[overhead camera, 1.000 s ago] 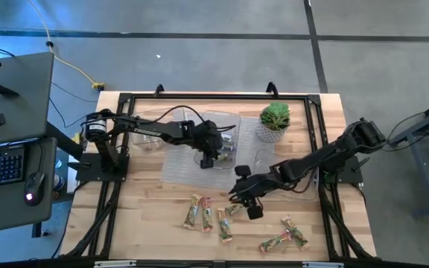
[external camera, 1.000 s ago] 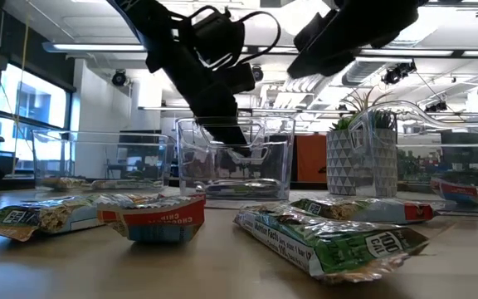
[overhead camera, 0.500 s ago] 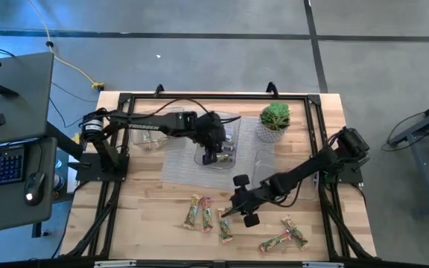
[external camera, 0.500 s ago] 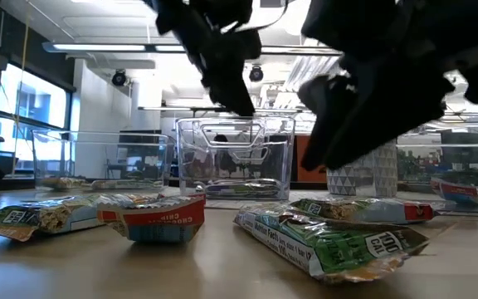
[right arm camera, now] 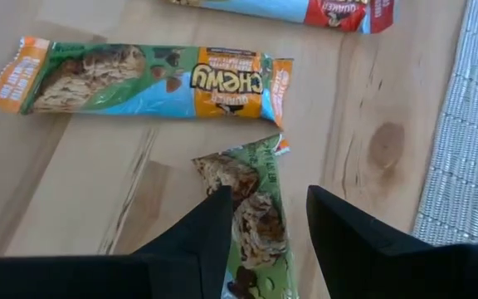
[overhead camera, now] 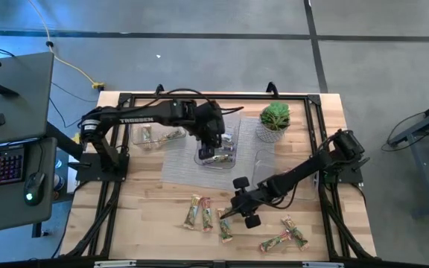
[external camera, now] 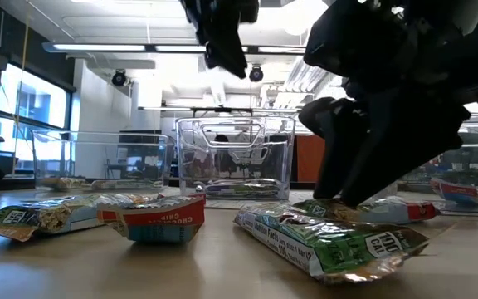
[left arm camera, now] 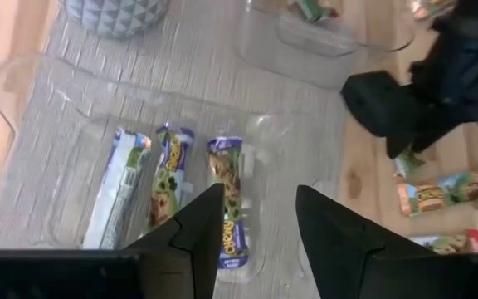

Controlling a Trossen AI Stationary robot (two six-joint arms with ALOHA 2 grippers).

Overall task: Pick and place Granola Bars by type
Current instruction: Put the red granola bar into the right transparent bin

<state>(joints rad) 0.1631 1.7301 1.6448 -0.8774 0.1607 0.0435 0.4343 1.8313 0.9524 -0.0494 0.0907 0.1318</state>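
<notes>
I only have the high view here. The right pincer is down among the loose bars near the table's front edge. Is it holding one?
Observer: No. The right pincer is open, its fingers on either side of a green-wrapped bar lying on the table.
Operator: And the left pincer, over the clear tray?
Observer: The left pincer is open and empty above the clear tray.
Operator: What's in that tray?
Observer: Three bars lying side by side, two showing purple on their wrappers.
</notes>
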